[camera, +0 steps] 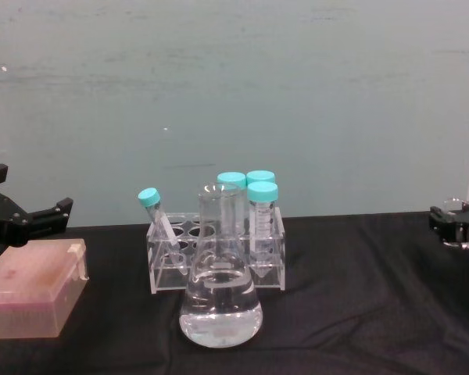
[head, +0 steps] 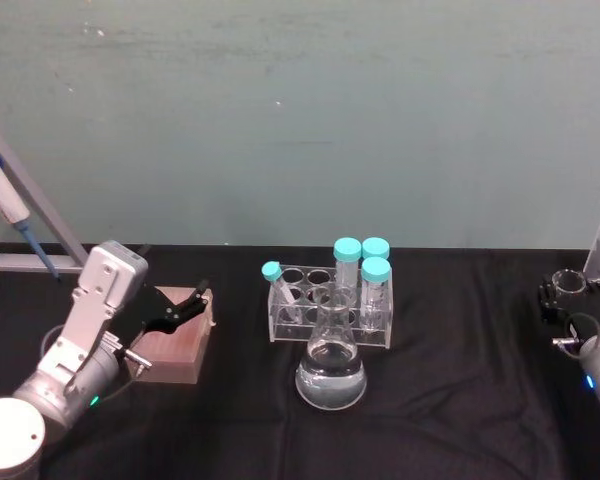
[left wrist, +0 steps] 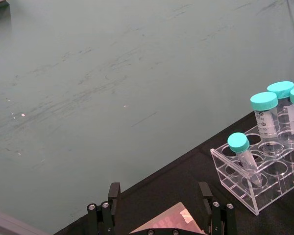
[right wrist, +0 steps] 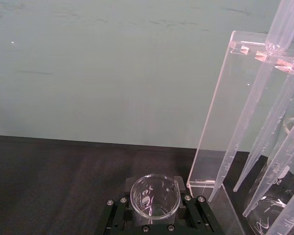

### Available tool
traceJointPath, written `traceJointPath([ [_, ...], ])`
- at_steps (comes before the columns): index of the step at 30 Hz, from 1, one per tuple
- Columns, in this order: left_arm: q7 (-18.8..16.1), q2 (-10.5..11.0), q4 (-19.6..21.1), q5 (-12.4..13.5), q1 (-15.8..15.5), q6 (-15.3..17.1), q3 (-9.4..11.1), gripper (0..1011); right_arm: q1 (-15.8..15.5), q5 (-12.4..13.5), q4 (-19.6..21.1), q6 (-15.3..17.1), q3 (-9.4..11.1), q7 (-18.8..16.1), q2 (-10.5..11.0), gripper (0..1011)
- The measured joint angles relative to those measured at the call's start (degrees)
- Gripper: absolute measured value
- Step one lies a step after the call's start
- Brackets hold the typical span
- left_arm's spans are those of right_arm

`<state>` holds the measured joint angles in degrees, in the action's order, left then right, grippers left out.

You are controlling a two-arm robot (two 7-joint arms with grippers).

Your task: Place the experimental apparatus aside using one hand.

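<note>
The worktop (head: 460,400) is being viewed from above by the head camera, low across its front edge by the chest camera; rack (head: 285,330) and flask (head: 331,370) are being shared. Wrist cameras are being aimed wallward, close over left tool (left wrist: 159,191) and right tool (right wrist: 155,198).

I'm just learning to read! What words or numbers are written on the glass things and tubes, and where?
"50", or so it looks: on the rounded clear glass vessel behind the long clear plastic pipettes.
Too blurred to read: the printed scale on the clear plastic tubes with teal caps.
Too blurred to read: the white markings on the small clear glass beaker held in the right gripper.
</note>
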<state>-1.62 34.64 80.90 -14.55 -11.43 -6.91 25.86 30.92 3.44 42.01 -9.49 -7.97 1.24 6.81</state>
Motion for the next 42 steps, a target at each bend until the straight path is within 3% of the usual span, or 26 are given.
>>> traceJointPath([
  [42, 0.0, 0.0, 0.0, 0.0, 0.0, 0.0, 0.0, 1000, 4.3, -4.8, -7.8, -2.5, 4.7, -2.2, -1.8, 460],
])
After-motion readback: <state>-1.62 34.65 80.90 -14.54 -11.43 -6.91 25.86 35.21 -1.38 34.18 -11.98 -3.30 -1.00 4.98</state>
